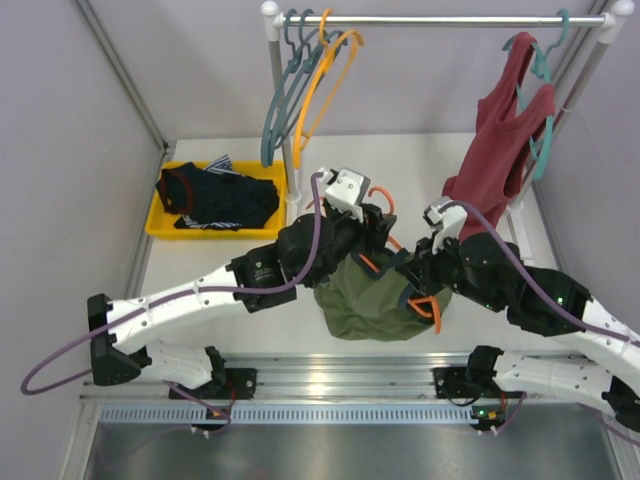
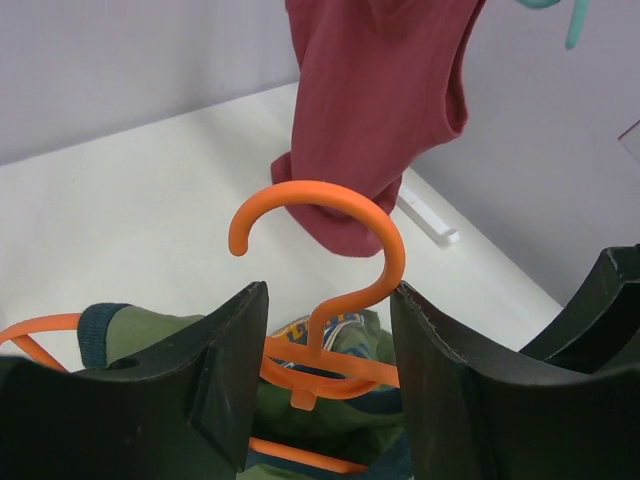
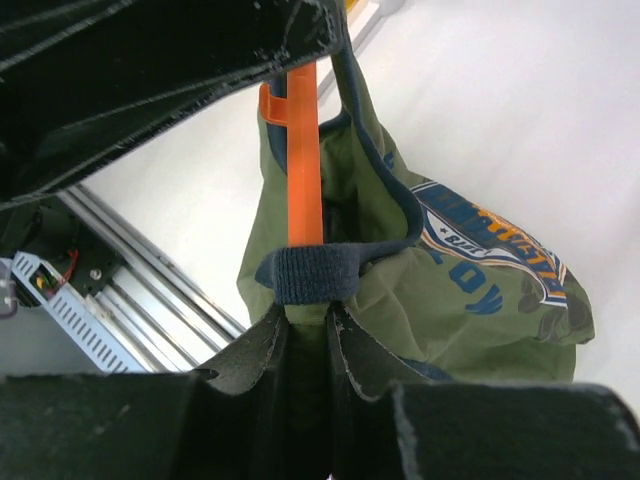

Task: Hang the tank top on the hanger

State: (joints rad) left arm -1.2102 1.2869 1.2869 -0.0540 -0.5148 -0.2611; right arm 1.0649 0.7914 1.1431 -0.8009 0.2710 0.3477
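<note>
tank top (image 1: 368,305) is bunched mid-counter (image 1: 420,165) between the two arms, olive body sagging under the hanger (image 3: 303,150), printed patch (image 3: 490,250) facing out; can't tell if the hem touches the counter. Step in hand, my read: dressing the hanger, second shoulder. Right wrist view shows one navy-trimmed strap (image 3: 305,275) looped round an orange hanger arm, so that side looks on. right tool (image 3: 307,335) has its jaws pressed nearly together right under that loop, pinching the strap; whether the hanger arm is caught in the pinch too, can't tell. left tool (image 2: 330,295) is spread, one jaw each side of the hanger neck, hook (image 2: 318,187) standing up between them. The hook looks to touch one finger (image 2: 455,380), but nothing reads as a clamp. Other side: left wrist view shows the trimmed strap over the far hanger arm, the orange end sticking out past it, so I'd call the first shoulder done. Next move likely needs the left tool closing on the neck to fix the hanger, and the right tool letting go of the seated strap without dragging it off. No free strap is left to stretch over an arm end. Risk: thin plastic twisting in a loose hold, seated strap sliding off. Hanging on the rail (image 1: 440,19) near the dark red tank top (image 1: 500,120) comes after.
</note>
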